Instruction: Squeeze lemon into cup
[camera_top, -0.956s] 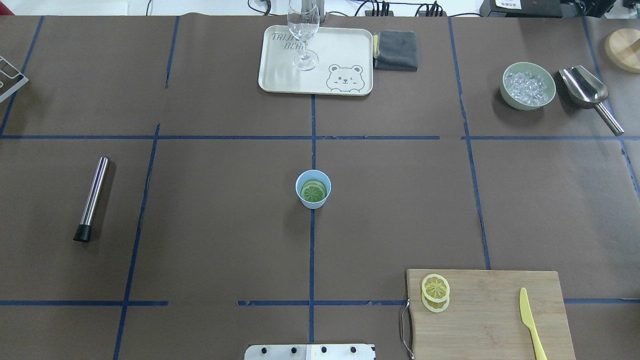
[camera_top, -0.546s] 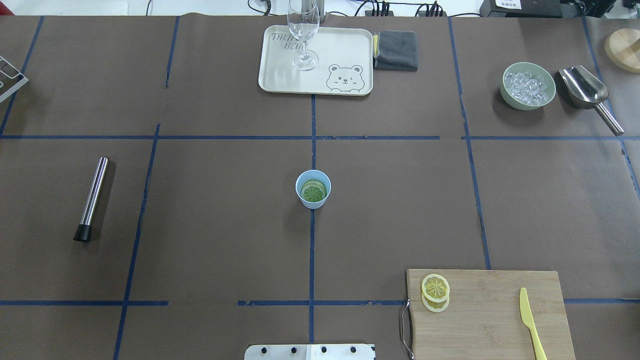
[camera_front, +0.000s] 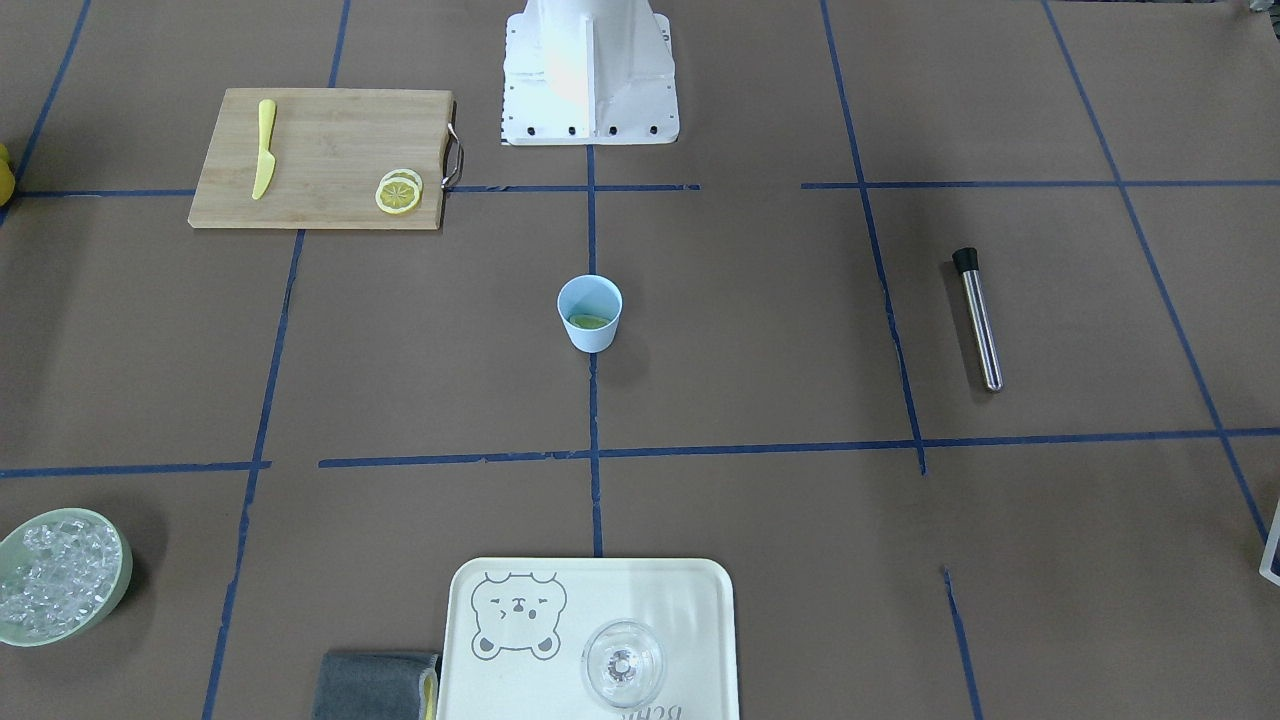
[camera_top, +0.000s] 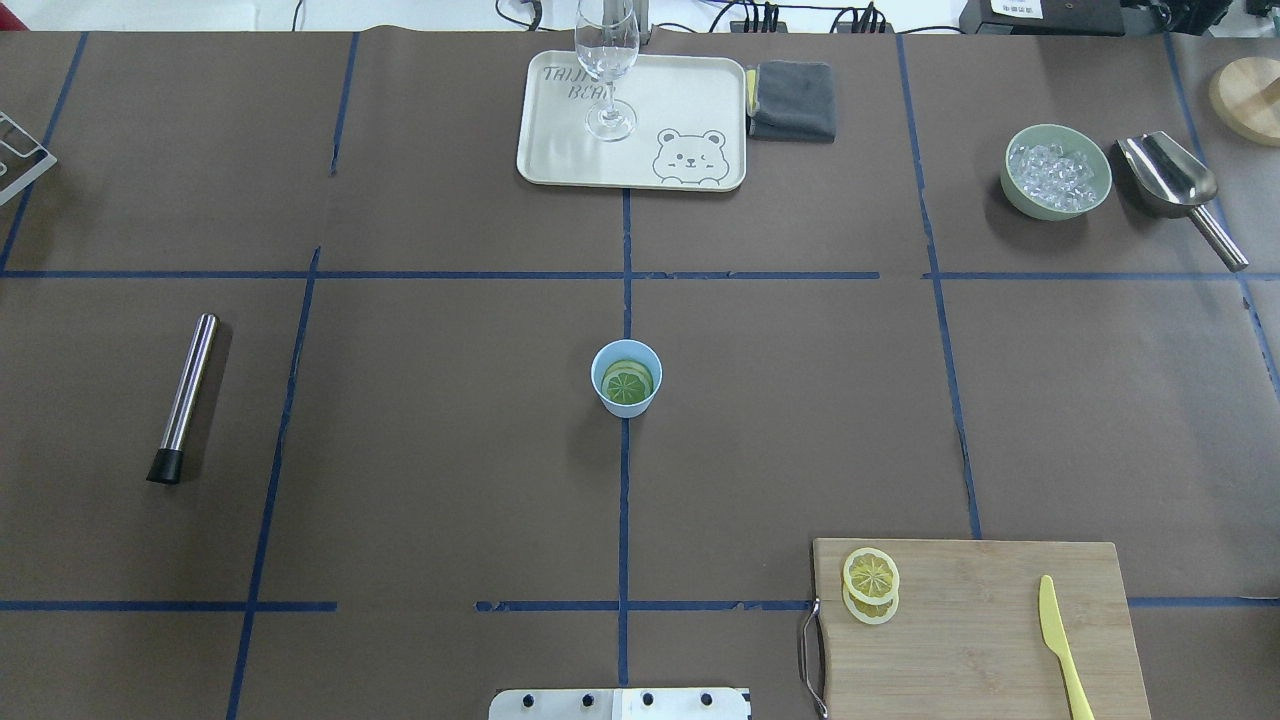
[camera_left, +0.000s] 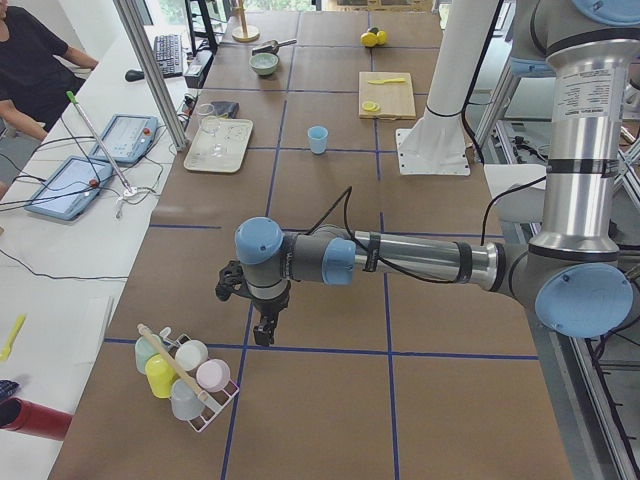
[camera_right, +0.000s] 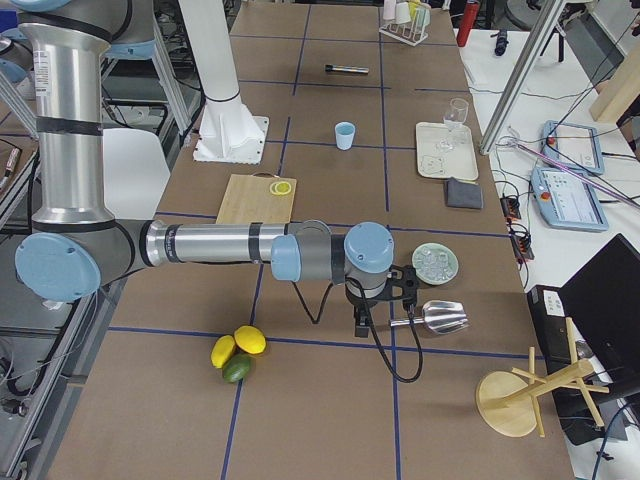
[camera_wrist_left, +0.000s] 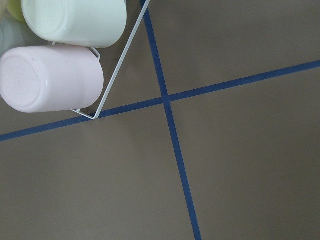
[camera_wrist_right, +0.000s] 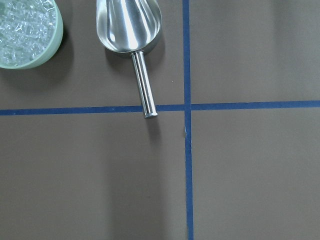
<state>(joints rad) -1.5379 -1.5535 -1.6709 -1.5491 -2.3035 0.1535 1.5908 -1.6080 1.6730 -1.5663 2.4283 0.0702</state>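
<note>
the cup (camera_top: 626, 377) stands upright near the middle of the table, on a blue tape line, well apart from both arms. inside it, at the bottom, lie lemon slices (camera_top: 627, 384), which look greenish in there. a pair of slices (camera_top: 871, 587) lies on the cutting board (camera_top: 980, 640), one partly over the other, near the corner with the metal handle, and the yellow knife (camera_top: 1060, 640) lies at the other side of the same board. the left gripper (camera_left: 264, 334) points down over the table at the far left end, just beside a wire rack (camera_wrist_left: 118, 60) that holds some cups, and it shows only in the side view, but its fingers are spread wide. the right gripper (camera_right: 360, 325) hangs over the table at the right end, near the metal scoop (camera_wrist_right: 131, 25) and the bowl of ice (camera_wrist_right: 56, 42). it also shows only in a side view, and its fingers are spread wide too. neither wrist camera shows any fingers. on the far side of the table a clear glass (camera_top: 608, 70) stands on the tray (camera_top: 690, 100), and a metal rod (camera_top: 187, 395) lies on the left part.
</note>
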